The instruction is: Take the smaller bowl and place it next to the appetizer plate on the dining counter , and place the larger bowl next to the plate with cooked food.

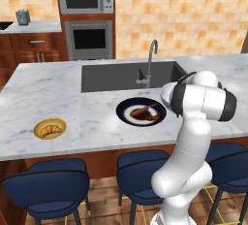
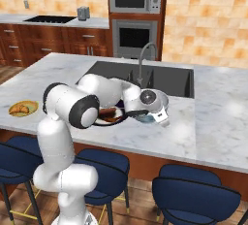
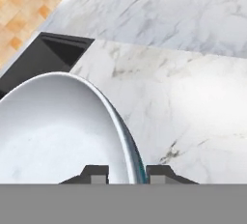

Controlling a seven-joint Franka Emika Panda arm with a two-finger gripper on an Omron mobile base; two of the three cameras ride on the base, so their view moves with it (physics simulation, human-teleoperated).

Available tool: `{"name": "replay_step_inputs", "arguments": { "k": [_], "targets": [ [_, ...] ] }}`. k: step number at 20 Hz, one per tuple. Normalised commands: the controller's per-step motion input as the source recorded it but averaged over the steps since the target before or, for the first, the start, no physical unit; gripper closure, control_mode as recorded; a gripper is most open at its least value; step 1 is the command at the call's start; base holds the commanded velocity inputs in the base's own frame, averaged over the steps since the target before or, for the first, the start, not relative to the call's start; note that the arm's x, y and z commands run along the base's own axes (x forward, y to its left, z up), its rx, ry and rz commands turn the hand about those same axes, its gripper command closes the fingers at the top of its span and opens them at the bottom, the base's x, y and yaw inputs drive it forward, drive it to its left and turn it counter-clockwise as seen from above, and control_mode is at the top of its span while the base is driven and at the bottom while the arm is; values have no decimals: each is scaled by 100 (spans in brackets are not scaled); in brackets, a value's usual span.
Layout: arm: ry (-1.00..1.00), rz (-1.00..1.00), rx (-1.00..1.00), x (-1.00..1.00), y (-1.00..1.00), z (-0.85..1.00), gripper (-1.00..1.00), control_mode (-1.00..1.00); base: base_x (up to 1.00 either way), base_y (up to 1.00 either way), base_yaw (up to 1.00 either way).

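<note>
Across the long marble dining counter [image 1: 58,93], white-grey and veined on a reddish wood base, a dark rectangular sink [image 1: 116,76] sits with a curved steel faucet [image 1: 150,56] at its near edge. Arm reaches over the counter just right of the plate with cooked food [image 1: 140,111], a dark round plate with a pale centre and reddish-brown pieces; in the right base view the arm covers most of that plate. Larger bowl [image 3: 62,131] is at the tool [image 3: 126,174]: hand view shows smooth glossy white inside, thin rim with a blue-green edge, rim wall running between the two dark fingertips [image 3: 99,174]. Tool reads as closed on the bowl's rim, bowl low over the marble beside the dark plate; whether its foot touches the counter yet, cannot tell. Appetizer plate [image 1: 49,128], small, yellow, with golden pastry pieces, lies well apart to the left near the counter's front edge. Judgement: bowl is about where it belongs, set-down step in hand. Risks: a rim pinch on slick ceramic with a narrow foot could let the bowl swing or slip if the wrist tilts; letting go before the foot rests flat could tip or roll it toward the sink edge, which is near; coming down too close could knock the dark plate and shift its food. Smaller bowl's place cannot be told from these views.
</note>
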Motion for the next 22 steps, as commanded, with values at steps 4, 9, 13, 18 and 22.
{"name": "replay_step_inputs", "arguments": {
  "k": [4,9,13,18,22],
  "targets": [
    [-1,0,0,15,-15,-44,100,-100,0,0,0],
    [1,0,1,-7,-13,45,-100,-100,0,0,0],
    [-4,6,-2,-25,-13,100,-100,-100,0,0,0],
    [-3,5,-5,-45,1,100,-100,-100,0,0,0],
    [0,3,-7,-36,3,100,-100,-100,0,0,0]
  ]
}}
